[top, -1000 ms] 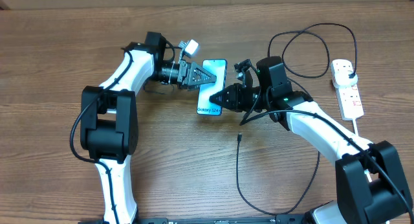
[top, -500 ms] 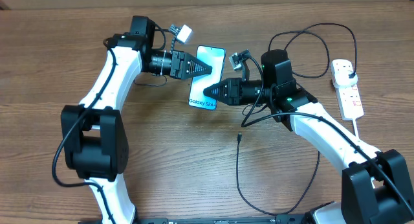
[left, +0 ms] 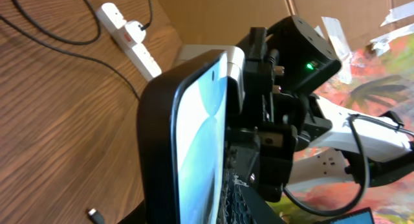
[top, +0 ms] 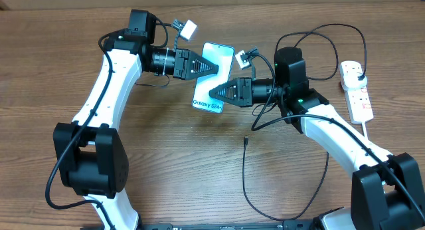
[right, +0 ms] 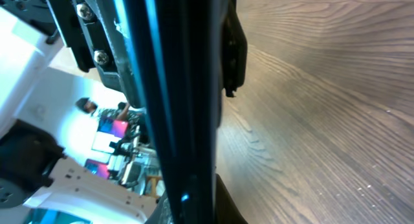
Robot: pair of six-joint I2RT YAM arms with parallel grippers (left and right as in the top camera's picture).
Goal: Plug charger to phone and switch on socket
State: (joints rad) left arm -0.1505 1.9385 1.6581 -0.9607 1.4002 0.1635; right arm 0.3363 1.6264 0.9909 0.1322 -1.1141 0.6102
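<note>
The phone point(top: 220, 56), its blue-teal screen up, hangs tilted above the table between both arms. My left gripper point(top: 211, 68) is closing on its upper part, and in the left wrist view the phone point(left: 194, 133) fills the jaws, a meshed pad point(left: 236, 201) against the screen. Lower on the same phone, my right gripper point(top: 214, 92) is shut; the phone's black edge point(right: 174, 88) runs between its fingers. The charger cable point(top: 244, 180) lies on the table, its connector tip point(top: 246, 141) free below the phone. The socket point(top: 357, 90) lies at the right.
The charger's black cable loops point(top: 319, 37) behind my right arm toward the socket's plug point(top: 356, 72). In the left wrist view the socket point(left: 129, 36) and the connector tip point(left: 96, 215) show on the wood. A cardboard wall stands along the table's far edge.
The phone has moved up, carried between both grippers. The left jaws have closed further on it. The cable tip has not moved.
</note>
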